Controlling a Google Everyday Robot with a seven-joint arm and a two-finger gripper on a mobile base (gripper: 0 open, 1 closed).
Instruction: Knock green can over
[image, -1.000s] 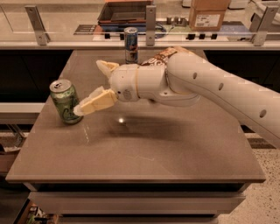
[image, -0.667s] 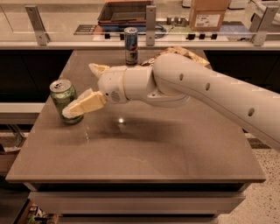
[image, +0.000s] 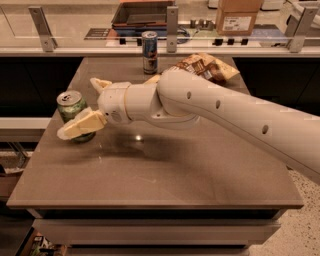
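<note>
Green can: one, upright near the left edge of the bench. My end effector: spread wide at that can, with one finger across its lower front and the other just behind it to the right. Blue-and-silver can: one, upright at the far edge. Snack bag: one, lying behind my arm.

Base of green can behind pincer
</note>
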